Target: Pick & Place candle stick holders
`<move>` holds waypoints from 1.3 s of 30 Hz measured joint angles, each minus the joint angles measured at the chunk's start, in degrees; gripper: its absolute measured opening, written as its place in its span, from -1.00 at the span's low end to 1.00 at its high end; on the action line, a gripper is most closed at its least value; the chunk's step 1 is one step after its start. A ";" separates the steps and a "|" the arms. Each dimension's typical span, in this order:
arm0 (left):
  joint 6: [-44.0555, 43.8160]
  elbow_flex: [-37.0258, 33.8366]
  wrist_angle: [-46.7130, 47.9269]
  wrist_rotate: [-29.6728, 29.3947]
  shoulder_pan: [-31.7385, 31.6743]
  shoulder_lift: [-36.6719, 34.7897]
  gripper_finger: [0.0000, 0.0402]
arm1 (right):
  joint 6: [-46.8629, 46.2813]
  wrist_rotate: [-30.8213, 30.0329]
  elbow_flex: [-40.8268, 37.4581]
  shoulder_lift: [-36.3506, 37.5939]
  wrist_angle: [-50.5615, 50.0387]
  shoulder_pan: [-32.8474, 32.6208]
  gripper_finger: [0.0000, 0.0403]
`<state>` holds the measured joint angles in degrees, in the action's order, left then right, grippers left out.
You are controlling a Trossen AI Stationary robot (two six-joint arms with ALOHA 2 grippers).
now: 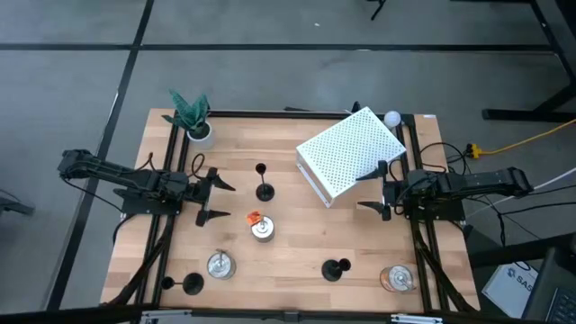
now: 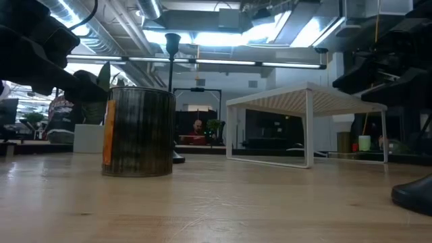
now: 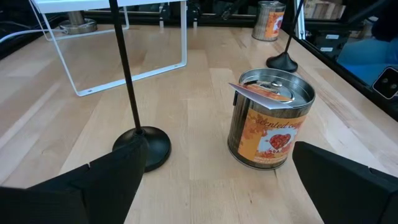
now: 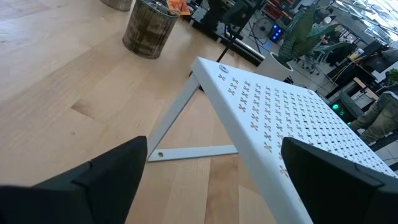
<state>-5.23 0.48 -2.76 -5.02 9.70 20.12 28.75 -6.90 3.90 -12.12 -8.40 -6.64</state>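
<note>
A: Wide shot first: the wooden table fills the middle of the frame, and the biggest thing on it is the white perforated rack, sitting askew toward the far right.

B: And both arms are parked either side. The left tool has its fingers spread wide apart, empty, pointing in at the middle. The right tool is the same, fingers wide apart, nothing held, right by the rack's near corner.

A: Now the candle stick holders. The tall one stands upright just ahead of the left tool, between it and the rack. A second holder stands near the front edge, right of centre. A third holder is down at the front left corner.

B: Smaller items: a tin can with an orange label sits just in front of the tall holder, an orange paper tag sticking up on top. The label shows cursive script over a red heart, but I cannot make out the words.

A: Two more cans, one front left and one front right. A small potted plant is at the far left corner.
</note>
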 joint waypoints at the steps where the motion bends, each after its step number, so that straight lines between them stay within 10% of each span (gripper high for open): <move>1: 0.00 0.00 0.00 -0.01 0.01 0.01 0.99 | 0.00 0.00 -0.01 0.00 0.00 -0.01 0.86; 22: 0.00 -0.01 0.00 -0.02 0.00 0.00 0.99 | -0.43 0.45 -0.01 -0.02 0.25 -0.01 0.86; 31: 0.00 -0.01 0.01 0.00 0.00 0.02 0.99 | -25.54 0.94 0.01 0.00 5.97 -0.01 0.86; 39: 0.00 -0.01 0.02 0.01 0.01 0.02 0.99 | -25.76 2.63 -0.01 0.00 6.60 -0.01 0.86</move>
<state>-5.23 0.47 -2.74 -5.02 9.71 20.14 2.99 -4.27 3.89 -12.12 -1.80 -6.66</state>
